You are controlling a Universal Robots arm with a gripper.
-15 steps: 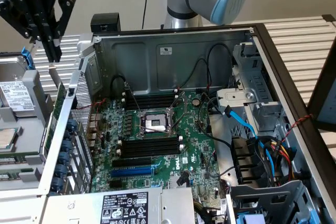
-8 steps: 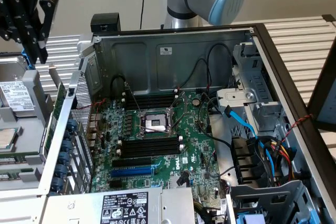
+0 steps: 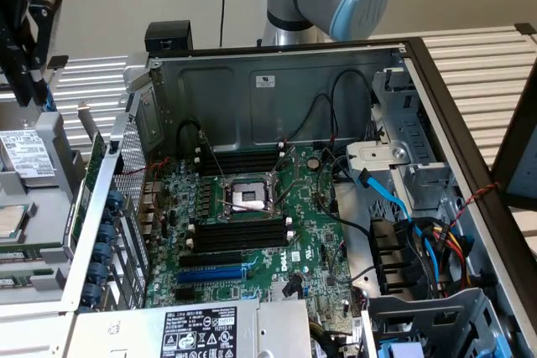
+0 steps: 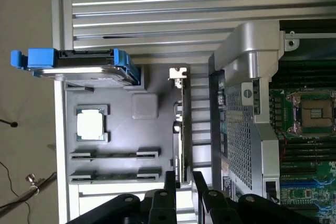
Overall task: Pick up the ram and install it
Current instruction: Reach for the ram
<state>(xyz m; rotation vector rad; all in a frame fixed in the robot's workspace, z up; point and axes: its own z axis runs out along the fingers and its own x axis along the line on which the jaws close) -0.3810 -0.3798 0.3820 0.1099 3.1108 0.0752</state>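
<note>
The ram [image 4: 181, 129] stands on edge in the long holders at the near end of the grey parts tray [image 4: 121, 129]. In the exterior view it is a thin green strip [image 3: 86, 190] at the exterior view's left. My gripper [image 4: 185, 184] hangs above an expansion card's near end, open, with one black finger [image 4: 170, 184] on each side of the card's line and nothing held. The gripper's black body [image 3: 21, 39] is high at the exterior view's upper left. Empty black slots [image 3: 239, 232] lie on the motherboard beside the processor socket [image 3: 247, 197].
The tray also holds a loose processor [image 4: 91, 125], a blue drive caddy [image 4: 79, 61] and the expansion card. The open case [image 3: 277, 90] has a perforated side wall [image 4: 239, 140], a blue slot [image 3: 210, 275] and cables [image 3: 394, 199] at the exterior view's right.
</note>
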